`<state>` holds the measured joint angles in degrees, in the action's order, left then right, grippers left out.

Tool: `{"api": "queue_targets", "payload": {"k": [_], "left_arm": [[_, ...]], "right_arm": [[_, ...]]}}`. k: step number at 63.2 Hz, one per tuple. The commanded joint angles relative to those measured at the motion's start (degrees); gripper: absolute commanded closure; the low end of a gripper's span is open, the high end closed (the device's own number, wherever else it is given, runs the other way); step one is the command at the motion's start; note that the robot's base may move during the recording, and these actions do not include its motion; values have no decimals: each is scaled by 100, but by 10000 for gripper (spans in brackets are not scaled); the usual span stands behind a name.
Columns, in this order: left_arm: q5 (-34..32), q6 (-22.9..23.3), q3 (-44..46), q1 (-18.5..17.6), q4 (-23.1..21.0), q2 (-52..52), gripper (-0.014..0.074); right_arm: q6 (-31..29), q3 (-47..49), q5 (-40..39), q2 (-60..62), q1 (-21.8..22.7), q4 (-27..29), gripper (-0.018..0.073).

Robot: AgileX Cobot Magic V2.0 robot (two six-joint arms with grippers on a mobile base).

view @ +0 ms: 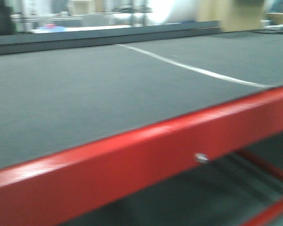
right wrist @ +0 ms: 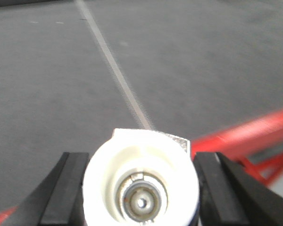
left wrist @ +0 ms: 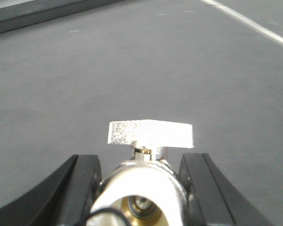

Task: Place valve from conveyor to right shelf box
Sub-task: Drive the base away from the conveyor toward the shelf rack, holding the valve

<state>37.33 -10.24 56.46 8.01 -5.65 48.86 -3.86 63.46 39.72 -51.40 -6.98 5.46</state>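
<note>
Dim flat indoor light, front view smeared by motion blur, pale glare along the conveyor (view: 132,155) rail, far background blown out white, both wrist views soft, near valve (right wrist: 141,183) out of focus, overexposed

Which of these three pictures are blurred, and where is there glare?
Front view: everything smeared, as by motion, with a pale sheen on the red frame. Left wrist view: belt soft, valve handle washed out bright. Right wrist view: white cap glares; red frame behind is smeared.

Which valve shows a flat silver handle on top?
The valve in the left gripper: its handle stands above it. The valve in the right gripper shows mostly a white cap.
</note>
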Motion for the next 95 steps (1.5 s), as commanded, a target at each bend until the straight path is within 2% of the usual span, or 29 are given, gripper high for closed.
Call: {"api": "queue_targets", "payload": {"k": [1, 95], "left_arm": [[-293, 51, 37, -38, -77, -47, 708], [-293, 51, 37, -38, -77, -47, 708]], "right_arm": [[7, 92, -431, 54, -8, -50, 711], [7, 92, -431, 54, -8, -50, 711]]}}
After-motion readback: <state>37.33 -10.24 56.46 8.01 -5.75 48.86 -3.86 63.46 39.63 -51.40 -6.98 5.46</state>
